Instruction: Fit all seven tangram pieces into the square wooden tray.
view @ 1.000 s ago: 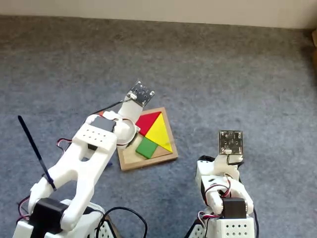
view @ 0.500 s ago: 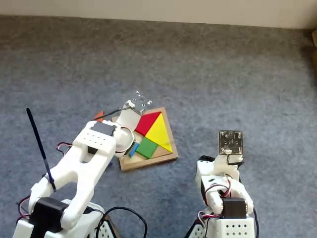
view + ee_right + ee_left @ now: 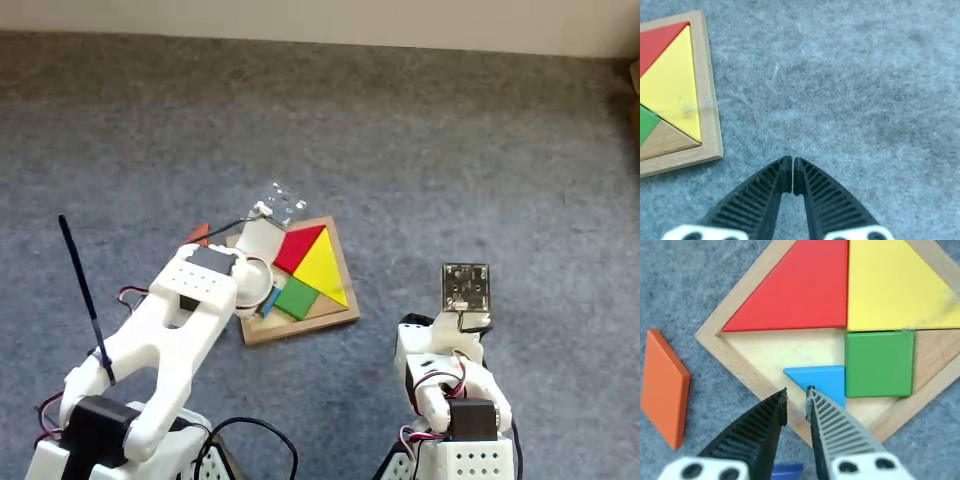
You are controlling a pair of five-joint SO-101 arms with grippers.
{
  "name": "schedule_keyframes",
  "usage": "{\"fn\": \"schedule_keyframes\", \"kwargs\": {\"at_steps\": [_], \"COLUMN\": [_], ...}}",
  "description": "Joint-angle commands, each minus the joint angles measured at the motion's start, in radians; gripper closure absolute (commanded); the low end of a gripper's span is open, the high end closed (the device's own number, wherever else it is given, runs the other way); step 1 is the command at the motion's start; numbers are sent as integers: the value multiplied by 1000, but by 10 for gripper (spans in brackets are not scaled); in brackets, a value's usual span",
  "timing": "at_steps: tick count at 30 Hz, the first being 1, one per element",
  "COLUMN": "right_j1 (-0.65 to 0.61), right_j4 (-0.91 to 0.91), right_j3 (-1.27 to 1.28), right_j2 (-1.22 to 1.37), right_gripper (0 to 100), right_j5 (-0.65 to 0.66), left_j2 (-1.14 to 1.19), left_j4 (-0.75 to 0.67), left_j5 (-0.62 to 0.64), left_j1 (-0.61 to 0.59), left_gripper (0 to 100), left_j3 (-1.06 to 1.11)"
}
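Observation:
The square wooden tray [image 3: 300, 328] lies mid-table. Inside it sit a red triangle [image 3: 800, 290], a yellow triangle [image 3: 890, 285], a green square [image 3: 879, 363] and a small blue triangle [image 3: 822, 380] beside the green square. My left gripper [image 3: 796, 391] hovers over the tray's near-left rim by the blue triangle's tip, open by a narrow gap, with nothing between the fingers. An orange parallelogram [image 3: 662, 387] rests on the carpet just outside the tray. My right gripper [image 3: 792, 162] is shut and empty over bare carpet to the right of the tray [image 3: 710, 100].
Grey carpet surrounds the tray on all sides. A dark blue piece [image 3: 787, 471] peeks out under my left gripper's base. The right arm [image 3: 465, 290] stands folded near the front edge. A black cable tie [image 3: 85, 300] sticks up from the left arm.
My left arm pulled back from over the tray toward its near-left rim, uncovering the blue triangle in the tray and the orange piece on the carpet. The right arm stayed still.

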Motion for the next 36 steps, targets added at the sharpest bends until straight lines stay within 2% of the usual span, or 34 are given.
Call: {"fn": "schedule_keyframes", "kwargs": {"at_steps": [1, 8, 15, 19, 22, 26, 30, 36], "right_j1": [13, 13, 13, 13, 13, 13, 13, 13], "right_j4": [4, 4, 4, 4, 4, 4, 4, 4], "right_j3": [133, 133, 133, 133, 133, 133, 133, 133], "right_j2": [-15, -15, -15, -15, -15, -15, -15, -15], "right_gripper": [971, 971, 971, 971, 971, 971, 971, 971], "right_j5": [6, 6, 6, 6, 6, 6, 6, 6], "left_j2": [-2, -2, -13, -13, -4, 1, 22, 142], "left_j4": [-37, -97, -91, 12, 38, 35, -48, -48], "left_j5": [8, 55, 57, 57, 57, 57, 57, 57], "left_j1": [67, 74, 70, 68, 68, 74, 77, 79], "left_gripper": [915, 915, 915, 915, 914, 914, 915, 915], "left_j3": [-24, -24, -48, -74, -73, -58, -27, -113]}}
